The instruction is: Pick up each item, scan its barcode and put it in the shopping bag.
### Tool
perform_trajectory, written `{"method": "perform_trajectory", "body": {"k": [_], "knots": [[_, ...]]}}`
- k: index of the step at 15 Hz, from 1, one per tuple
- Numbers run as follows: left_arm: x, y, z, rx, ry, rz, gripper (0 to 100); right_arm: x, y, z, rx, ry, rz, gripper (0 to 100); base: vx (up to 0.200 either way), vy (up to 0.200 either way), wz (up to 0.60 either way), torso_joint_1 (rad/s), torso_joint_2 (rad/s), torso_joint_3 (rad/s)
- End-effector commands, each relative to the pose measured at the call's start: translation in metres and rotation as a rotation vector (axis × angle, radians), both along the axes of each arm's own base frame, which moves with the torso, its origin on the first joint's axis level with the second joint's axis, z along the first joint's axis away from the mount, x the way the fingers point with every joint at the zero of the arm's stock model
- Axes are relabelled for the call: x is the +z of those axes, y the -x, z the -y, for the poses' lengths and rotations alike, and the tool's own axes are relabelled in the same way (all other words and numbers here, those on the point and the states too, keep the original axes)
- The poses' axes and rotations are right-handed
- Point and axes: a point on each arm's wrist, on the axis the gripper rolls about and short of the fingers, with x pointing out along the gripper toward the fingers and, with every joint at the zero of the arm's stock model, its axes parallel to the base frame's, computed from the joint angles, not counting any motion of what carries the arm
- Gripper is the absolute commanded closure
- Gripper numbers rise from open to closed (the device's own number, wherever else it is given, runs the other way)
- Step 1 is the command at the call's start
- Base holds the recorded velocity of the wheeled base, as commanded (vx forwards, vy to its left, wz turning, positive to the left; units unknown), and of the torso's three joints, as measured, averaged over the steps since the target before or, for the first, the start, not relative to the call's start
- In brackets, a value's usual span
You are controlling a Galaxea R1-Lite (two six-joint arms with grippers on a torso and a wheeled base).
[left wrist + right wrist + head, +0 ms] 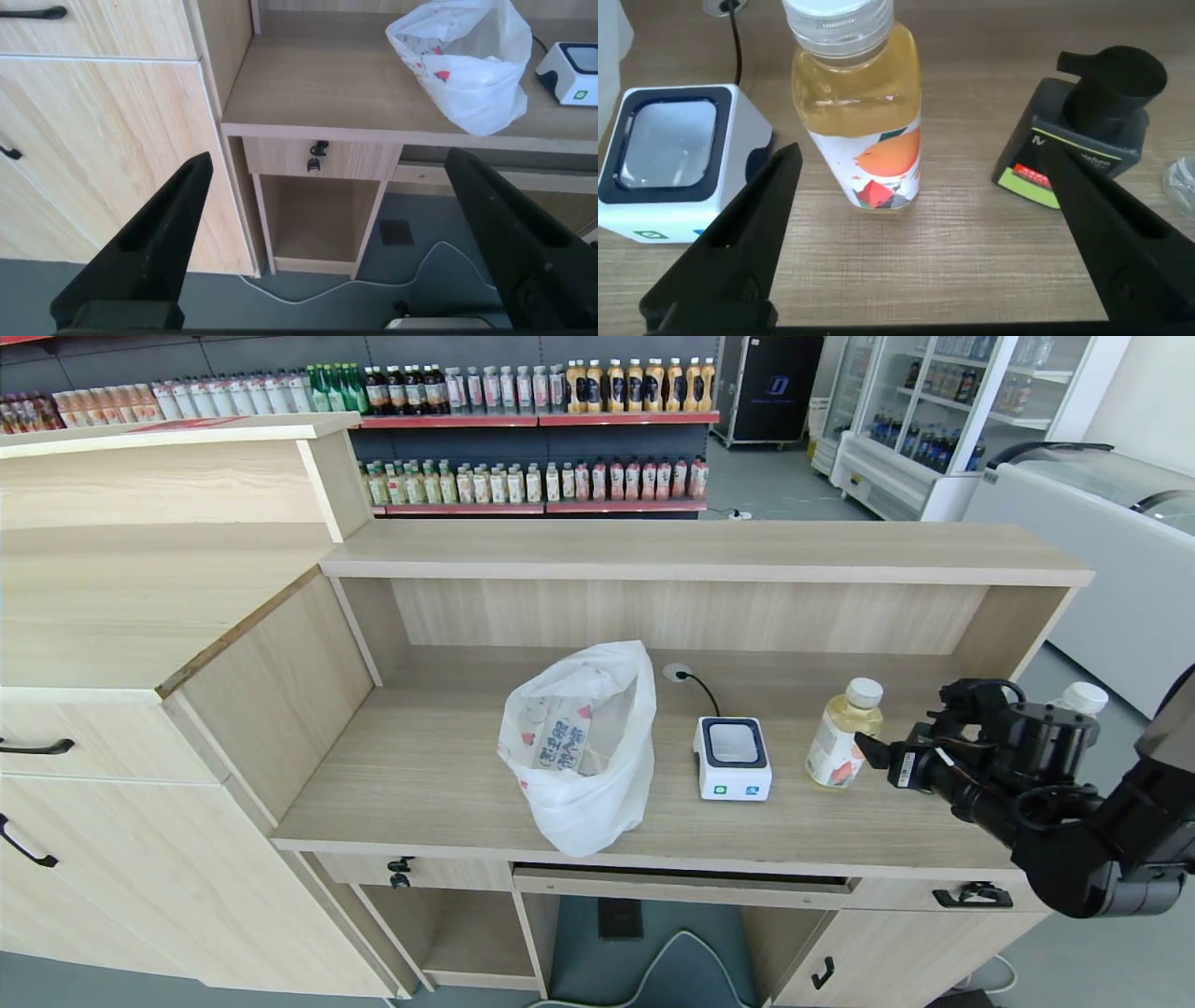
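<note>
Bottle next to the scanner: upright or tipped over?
Upright. The bottle stands on its base on the counter, cap on top.

Found the counter [439, 775] faced in pale wood-grain laminate, matt and smooth. Saw thin white plastic film in the bag [597, 803], crinkled, faintly glossy and half see-through. Noted smooth white plastic on the scanner [733, 758], topped by a glossy, glass-like window [663, 140]. Made out clear, shiny plastic in the bottle [859, 93], with a ribbed white plastic cap [839, 23] and a glossy printed label [878, 168]. Saw dark, matt plastic on the container [1092, 121], with a shinier sticker [1027, 177]. Found smooth, matt black plastic on the left hand [329, 157] and right hand [922, 154].
</note>
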Motion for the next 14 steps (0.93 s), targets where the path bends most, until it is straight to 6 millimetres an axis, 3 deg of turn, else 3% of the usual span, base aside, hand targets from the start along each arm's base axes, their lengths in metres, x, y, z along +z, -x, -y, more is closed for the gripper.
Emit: {"method": "perform_trajectory", "body": {"k": [1, 6, 14], "knots": [[0.000, 0.000, 0.000, 0.001, 0.000, 0.002, 0, -0.013, -0.012, -0.007, 0.019, 0.000, -0.019, 0, 0.000, 0.000, 0.00, 0.000, 0.00, 0.000], [0.000, 0.000, 0.000, 0.001, 0.000, 0.000, 0, -0.021, -0.031, -0.027, 0.034, 0.027, 0.009, 0, 0.000, 0.000, 0.00, 0.000, 0.00, 0.000], [0.000, 0.000, 0.000, 0.001, 0.000, 0.000, 0, -0.032, -0.054, -0.036, -0.008, 0.099, 0.027, 0, 0.000, 0.000, 0.00, 0.000, 0.00, 0.000]]}}
